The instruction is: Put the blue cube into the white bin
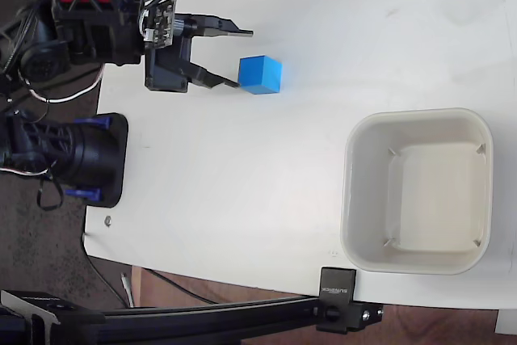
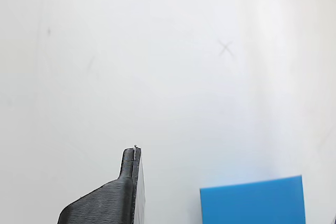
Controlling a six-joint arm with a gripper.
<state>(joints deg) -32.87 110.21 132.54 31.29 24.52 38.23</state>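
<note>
Wrist view: one ribbed black finger (image 2: 113,198) at bottom edge, blue cube (image 2: 253,203) just to its right on the white table (image 2: 157,51), faint x mark (image 2: 226,48) further out. Fixed view: gripper (image 1: 241,58) spread wide, nothing betw. fingers, tips pointing right; cube (image 1: 261,74) sits just off the lower fingertip, near-touching, not enclosed. White bin (image 1: 418,190) well apart at lower right, upright, nothing inside. Arm base (image 1: 69,155) at left edge, black clamp (image 1: 339,300) on the table's bottom edge.
</note>
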